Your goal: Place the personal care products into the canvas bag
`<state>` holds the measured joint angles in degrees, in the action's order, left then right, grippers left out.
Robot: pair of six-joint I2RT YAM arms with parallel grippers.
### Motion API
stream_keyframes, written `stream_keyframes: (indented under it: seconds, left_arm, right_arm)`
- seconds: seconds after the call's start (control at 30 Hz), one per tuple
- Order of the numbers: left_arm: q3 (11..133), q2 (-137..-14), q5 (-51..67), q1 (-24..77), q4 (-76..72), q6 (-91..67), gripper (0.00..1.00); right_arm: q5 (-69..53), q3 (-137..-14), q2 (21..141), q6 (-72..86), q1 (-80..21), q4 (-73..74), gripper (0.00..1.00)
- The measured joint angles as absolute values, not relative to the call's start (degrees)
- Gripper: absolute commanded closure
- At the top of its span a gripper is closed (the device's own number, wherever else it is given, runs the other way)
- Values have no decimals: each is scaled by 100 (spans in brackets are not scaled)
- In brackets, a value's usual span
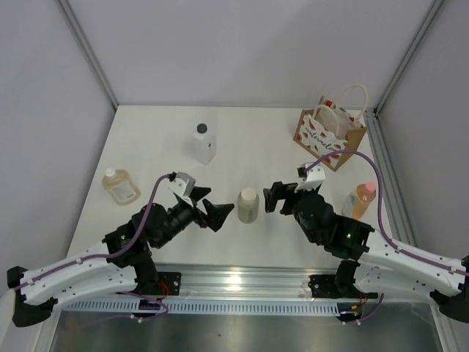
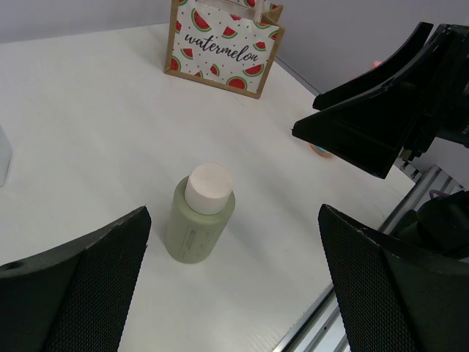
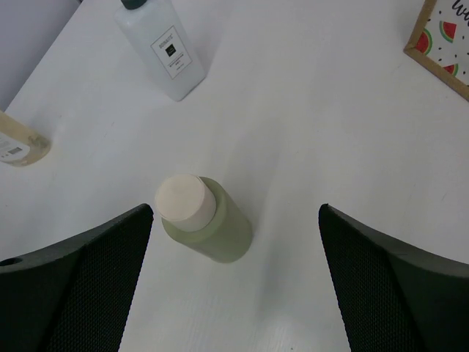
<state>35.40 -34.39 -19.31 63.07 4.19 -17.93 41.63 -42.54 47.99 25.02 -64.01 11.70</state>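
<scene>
A beige-green cylinder bottle with a cream cap [image 1: 248,204] stands upright at the table's front middle; it also shows in the left wrist view [image 2: 198,215] and the right wrist view [image 3: 204,217]. My left gripper [image 1: 217,213] is open just left of it. My right gripper [image 1: 273,196] is open just right of it. A white bottle with a black cap [image 1: 204,142] stands farther back. An amber flask with a white cap [image 1: 119,185] is at the left. An orange bottle with a pink cap [image 1: 363,200] stands at the right. The canvas bag [image 1: 330,133] with watermelon prints stands at the back right.
The table's metal front rail [image 1: 242,282] runs along the near edge. Grey walls close in the left, back and right sides. The orange bottle stands close beside my right arm [image 1: 344,238].
</scene>
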Motion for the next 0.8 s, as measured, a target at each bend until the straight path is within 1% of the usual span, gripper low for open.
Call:
stream_keyframes:
  seconds: [0.37,0.5,0.57,0.67,0.8]
  left_arm:
    - [3538,-3439,-1933,6307,419,-1791,1]
    - [3538,-3439,-1981,6307,421,-1789,1]
    - [3540,-3439,-2016,6307,423,-1787,1]
    - [3538,-3439,-2078,6307,432,-1772,1]
    - [3540,-3439,-2082,6307,440,-1752,1]
  right_arm:
    - [4160,-4254,4727,2469,-6401,1157,1]
    - [4482,-4368,4858,2283,-6401,1313,1]
    - [4836,-4683,5096,2209,-6383,1675,0]
    - [5531,-5472,5492,2165,-6274,2351,1]
    - [6055,-6226,5655,2244,-5666,3017,1]
